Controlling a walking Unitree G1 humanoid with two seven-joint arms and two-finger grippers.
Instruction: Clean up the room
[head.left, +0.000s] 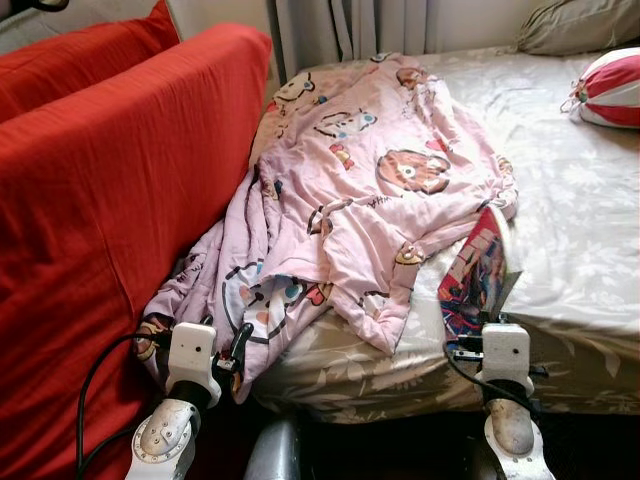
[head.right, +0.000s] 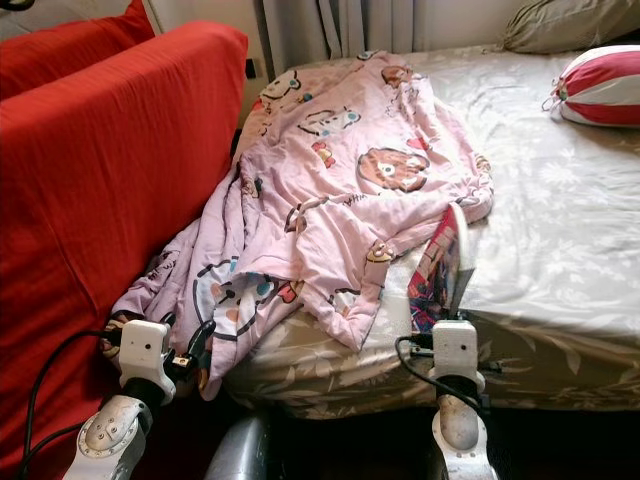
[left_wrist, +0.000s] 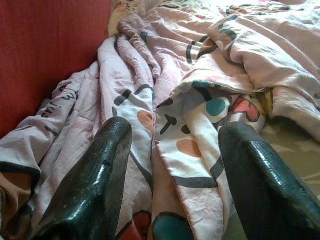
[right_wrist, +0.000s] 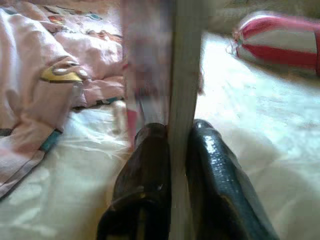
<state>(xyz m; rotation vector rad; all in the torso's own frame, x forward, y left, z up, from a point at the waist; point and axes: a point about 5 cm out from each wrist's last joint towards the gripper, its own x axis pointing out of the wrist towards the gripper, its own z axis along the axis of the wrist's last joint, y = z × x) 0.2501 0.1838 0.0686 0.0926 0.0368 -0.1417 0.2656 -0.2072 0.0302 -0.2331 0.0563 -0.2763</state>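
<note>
A pink cartoon-print blanket (head.left: 370, 170) lies crumpled across the left side of the bed (head.left: 580, 210) and spills over its near corner. My left gripper (left_wrist: 175, 132) is open at that hanging corner, its fingers (left_wrist: 100, 170) either side of a fold without closing on it; from the head it sits low beside the sofa (head.left: 235, 345). A thin colourful book (head.left: 482, 262) stands on edge at the bed's near edge. My right gripper (right_wrist: 179, 132) is shut on the book's (right_wrist: 165, 60) lower edge.
A red sofa (head.left: 100, 180) stands tight against the bed's left side. A red-and-white striped cushion (head.left: 610, 88) and a grey pillow (head.left: 575, 25) lie at the far right of the bed. Curtains (head.left: 350, 25) hang behind. The bed's right half is bare sheet.
</note>
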